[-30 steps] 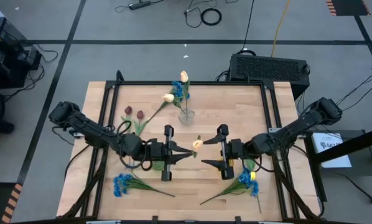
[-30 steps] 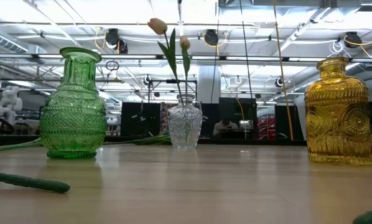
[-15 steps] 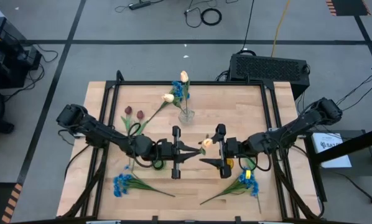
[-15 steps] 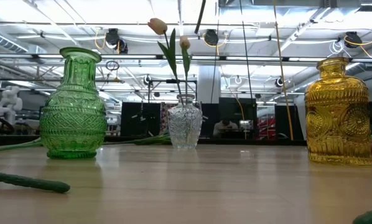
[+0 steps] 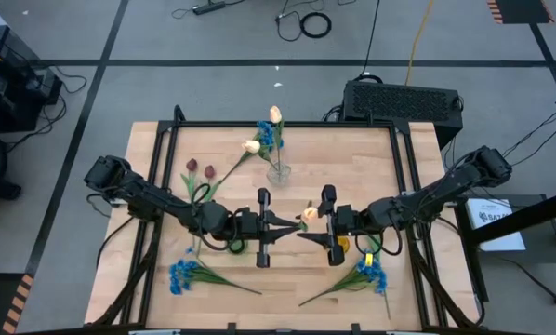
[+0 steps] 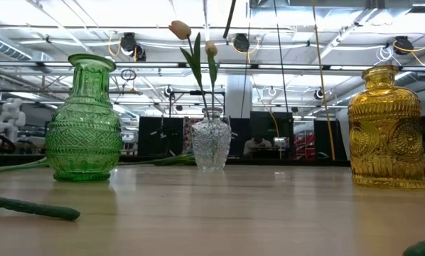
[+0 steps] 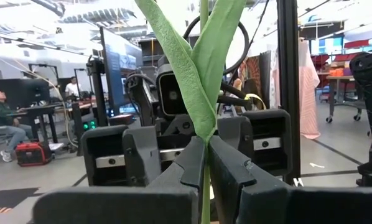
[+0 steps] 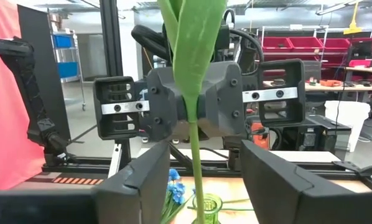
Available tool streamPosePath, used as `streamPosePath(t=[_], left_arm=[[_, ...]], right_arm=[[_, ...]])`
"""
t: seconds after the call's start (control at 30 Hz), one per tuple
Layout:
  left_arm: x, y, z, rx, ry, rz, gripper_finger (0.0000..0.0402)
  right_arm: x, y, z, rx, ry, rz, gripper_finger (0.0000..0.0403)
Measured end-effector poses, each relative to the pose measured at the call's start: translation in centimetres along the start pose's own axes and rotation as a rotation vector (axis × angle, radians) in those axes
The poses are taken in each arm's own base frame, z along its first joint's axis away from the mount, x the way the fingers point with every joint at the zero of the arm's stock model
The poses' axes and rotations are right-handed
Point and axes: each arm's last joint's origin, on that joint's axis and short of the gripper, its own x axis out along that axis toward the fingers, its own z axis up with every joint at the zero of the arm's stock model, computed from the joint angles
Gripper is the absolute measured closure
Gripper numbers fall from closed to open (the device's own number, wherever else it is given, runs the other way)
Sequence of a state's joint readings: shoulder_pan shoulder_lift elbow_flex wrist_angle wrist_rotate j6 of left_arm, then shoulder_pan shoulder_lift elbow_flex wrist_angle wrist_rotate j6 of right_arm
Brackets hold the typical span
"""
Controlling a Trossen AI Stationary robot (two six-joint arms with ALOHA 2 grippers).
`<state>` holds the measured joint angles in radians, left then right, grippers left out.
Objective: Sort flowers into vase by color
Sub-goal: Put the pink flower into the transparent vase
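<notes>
My left gripper [image 5: 290, 223] [image 7: 204, 149] is shut on a cream-peach tulip [image 5: 309, 214], whose green stem and leaves [image 7: 201, 68] rise upright above the fingers. My right gripper [image 5: 303, 233] [image 8: 197, 158] faces it from the right and is open, its fingers on either side of the stem [image 8: 195, 155] without touching. The clear vase [image 5: 278, 173] [image 6: 211, 142] holds cream tulips. Dark red tulips [image 5: 200, 168] and blue flowers [image 5: 183, 274] [image 5: 371, 274] lie on the table. My left gripper pinches the tulip's stem [image 7: 205, 177] between its two fingers, just below where the leaves part. The fingers come in level from the table's left and lie across the stem. The flower is upright and lifted clear of the table.
A green vase [image 6: 83, 117] and an amber vase [image 6: 386, 128] stand on the wooden table [image 5: 352, 158], both near the arms. A loose green stem [image 6: 31, 208] lies by the near edge. A black box [image 5: 403, 100] sits beyond the far edge.
My left gripper has carried the tulip toward the table's right, up to the right gripper, keeping its hold. My right gripper has edged toward the left, so that its open fingers now stand around the stem.
</notes>
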<state>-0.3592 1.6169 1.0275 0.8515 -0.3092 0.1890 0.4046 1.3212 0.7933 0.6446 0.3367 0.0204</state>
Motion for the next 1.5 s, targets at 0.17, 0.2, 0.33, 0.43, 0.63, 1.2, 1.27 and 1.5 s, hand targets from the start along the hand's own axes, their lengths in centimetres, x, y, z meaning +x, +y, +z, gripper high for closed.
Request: streamPosePath(t=[0.17, 0.2, 0.33, 0.43, 0.63, 1.2, 1.27, 1.5], left_arm=[[0.05, 0.17, -0.06, 0.002, 0.004, 0.004, 0.0380], [0.06, 0.19, -0.06, 0.002, 0.004, 0.003, 0.0380], [0.08, 0.27, -0.06, 0.002, 0.002, 0.003, 0.0380], [0.10, 0.34, -0.07, 0.000, 0.002, 0.004, 0.0380], [0.12, 0.36, -0.08, -0.005, 0.002, 0.005, 0.0380], [0.22, 0.68, -0.58, -0.001, 0.052, 0.026, 0.0380], [0.23, 0.69, -0.57, 0.015, 0.053, 0.029, 0.0378], [-0.16, 0.40, -0.36, 0.058, 0.099, 0.070, 0.0320]], right_arm=[[0.00, 0.00, 0.00, 0.001, 0.000, 0.000, 0.0233], [0.00, 0.00, 0.00, 0.002, 0.000, 0.000, 0.0235], [0.00, 0.00, 0.01, 0.001, -0.001, 0.000, 0.0242], [0.04, -0.14, 0.01, 0.001, -0.001, -0.005, 0.0251], [0.18, -0.58, -0.06, 0.019, 0.006, -0.020, 0.0294], [0.20, -0.64, -0.18, -0.003, 0.016, -0.021, 0.0399], [0.20, -0.64, -0.18, -0.007, 0.016, -0.021, 0.0399], [0.21, -0.68, -0.22, -0.012, 0.019, -0.028, 0.0401]])
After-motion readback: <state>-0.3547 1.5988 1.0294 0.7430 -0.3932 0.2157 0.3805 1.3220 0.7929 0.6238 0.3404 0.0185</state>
